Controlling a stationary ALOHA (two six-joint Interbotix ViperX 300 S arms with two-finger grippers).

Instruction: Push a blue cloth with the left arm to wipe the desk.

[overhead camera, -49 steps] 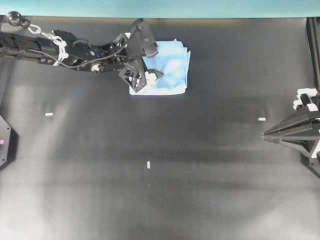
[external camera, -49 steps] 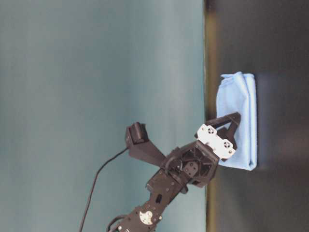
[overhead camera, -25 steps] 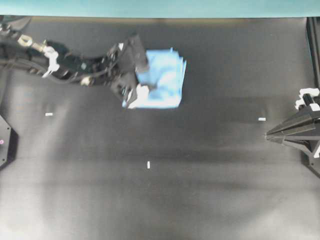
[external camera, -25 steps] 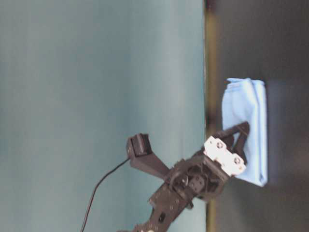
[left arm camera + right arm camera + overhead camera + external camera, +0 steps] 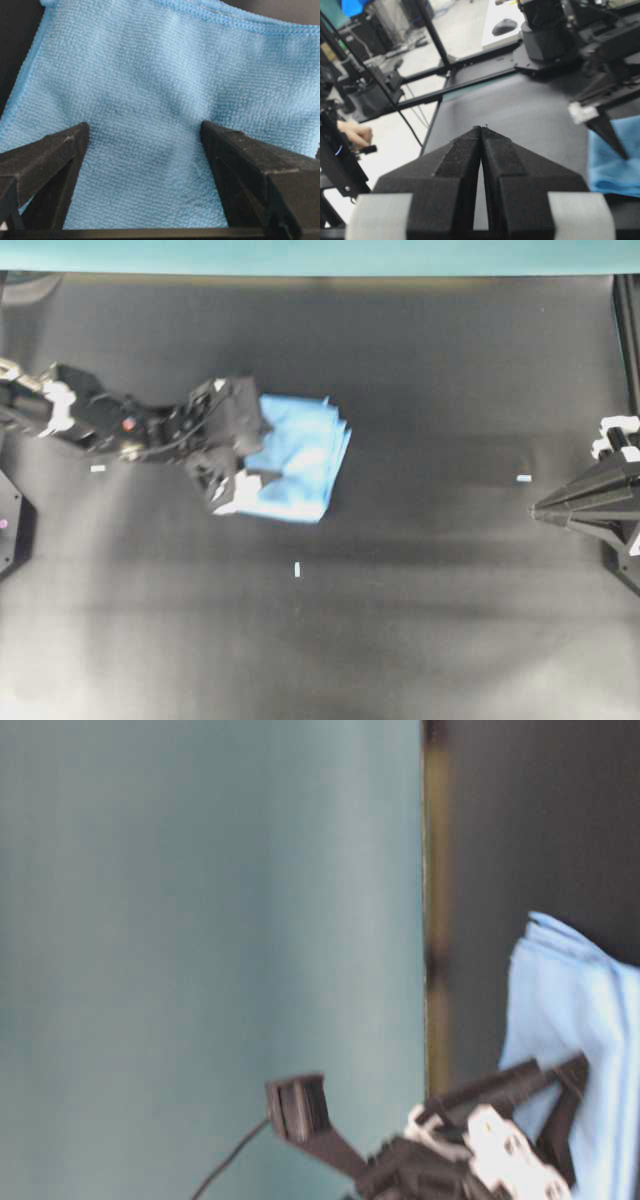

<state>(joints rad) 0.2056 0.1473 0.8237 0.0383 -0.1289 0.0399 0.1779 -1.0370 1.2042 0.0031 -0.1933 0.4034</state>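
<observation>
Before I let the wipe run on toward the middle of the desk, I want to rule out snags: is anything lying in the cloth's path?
Nothing visible does. The desk around the blue cloth shows only small flat white tape marks. The left gripper, jaws open, presses on the cloth.

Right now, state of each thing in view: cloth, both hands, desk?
blue cloth: folded, flat on the desk, slightly skewed, layered edges fanned at one side.
left hand: open, fingers spread and pressed on the cloth.
right hand: shut, empty, parked at the desk's edge, away from the cloth.
desk: black, with small white tape marks.
</observation>
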